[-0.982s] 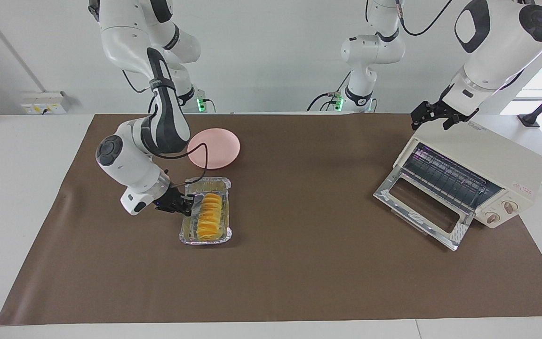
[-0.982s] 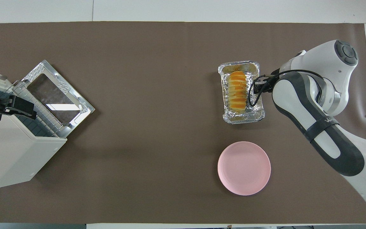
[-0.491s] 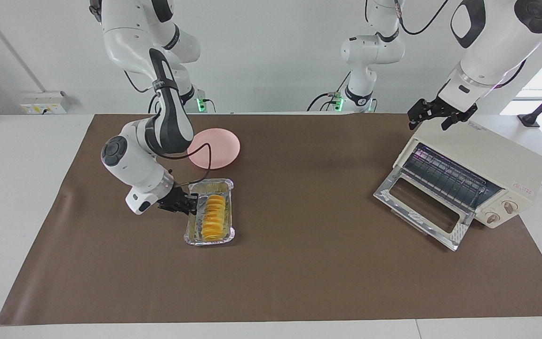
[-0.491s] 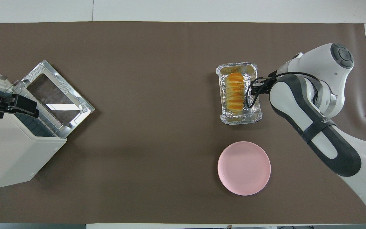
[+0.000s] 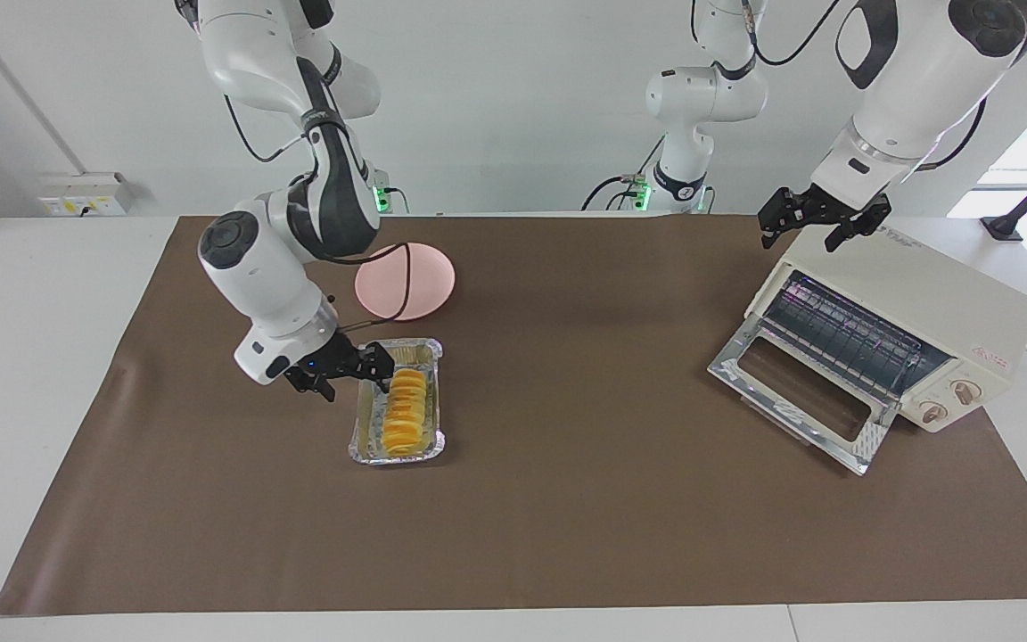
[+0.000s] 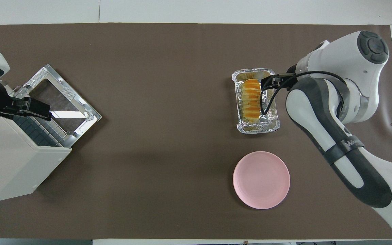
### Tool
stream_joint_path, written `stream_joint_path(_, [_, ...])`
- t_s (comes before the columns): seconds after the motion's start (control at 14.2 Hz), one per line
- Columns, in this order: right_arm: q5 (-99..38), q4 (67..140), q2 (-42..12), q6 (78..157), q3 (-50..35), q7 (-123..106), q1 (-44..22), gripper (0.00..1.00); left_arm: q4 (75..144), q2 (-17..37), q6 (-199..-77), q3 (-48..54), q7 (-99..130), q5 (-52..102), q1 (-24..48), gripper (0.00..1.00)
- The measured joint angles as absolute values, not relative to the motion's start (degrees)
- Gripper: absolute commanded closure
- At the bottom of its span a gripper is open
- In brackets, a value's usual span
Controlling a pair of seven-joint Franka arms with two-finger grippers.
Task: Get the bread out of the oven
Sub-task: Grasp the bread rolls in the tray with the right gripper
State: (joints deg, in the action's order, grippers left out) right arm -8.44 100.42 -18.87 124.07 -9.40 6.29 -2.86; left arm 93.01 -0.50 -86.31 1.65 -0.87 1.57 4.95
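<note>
Right gripper: the right gripper [image 5: 355, 369] hangs just over the edge of the foil tray [image 5: 362, 439] on the right arm's side, its fingers spread apart and holding nothing.
Left gripper: the left gripper [image 5: 821, 221] hovers over the top of the oven [image 5: 941, 303], at its front, by the open door; its fingers are spread and hold nothing, and this arm waits.
Bread: the bread [image 5: 405, 410] lies lengthwise in the foil tray, which sits flat on the brown mat [image 5: 567, 517] toward the right arm's end of the table, well apart from the oven.
Plate: the pink plate [image 5: 424, 276] stands just beside the tray, nearer to the robots, with nothing on it.
Oven: its glass door [image 5: 794, 392] is dropped open and the wire rack [image 5: 843, 334] inside is bare.
Done: by the look of it the bread is out of the oven and set down in its tray.
Left: little, as I judge it; the right arm has to draw clear, and the door stands open.
Changed: a second ago the right gripper was pinched on the tray's rim; now it has let go and lifted a little, and the tray has slid slightly away from the right arm. The left gripper has risen a touch over the oven.
</note>
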Motion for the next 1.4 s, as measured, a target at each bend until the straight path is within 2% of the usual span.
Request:
stream_joint_path(0.28, [-7.6,101.8,-22.5,129.5,-9.3,10.1,-5.6,0.02,93.0,-0.5,-86.3,0.9,-0.9,1.6,4.7,0.0])
stream_joint_path(0.77, [-7.6,105.9,-23.6,133.8,-9.1,10.2,-5.2,0.2,93.0,-0.5,-86.3,0.9,-0.9,1.6,4.7,0.0])
stream_joint_path(0.84, [-7.6,106.1,-23.6,133.8,-9.1,10.5,-5.2,0.32,93.0,-0.5,-86.3,0.9,-0.9,1.6,4.7,0.0])
stream_joint_path(0.91, [-7.6,106.3,-23.6,133.8,-9.1,10.6,-5.2,0.51,93.0,-0.5,-86.3,0.9,-0.9,1.6,4.7,0.0])
stream_joint_path(1.05, [-7.6,106.8,-23.6,133.8,-9.1,10.6,-5.2,1.0,93.0,-0.5,-86.3,0.9,-0.9,1.6,4.7,0.0])
stream_joint_path(1.4, [-7.6,105.6,-22.8,130.6,-9.2,10.6,-5.2,1.0,93.0,-0.5,-86.3,0.9,-0.9,1.6,4.7,0.0])
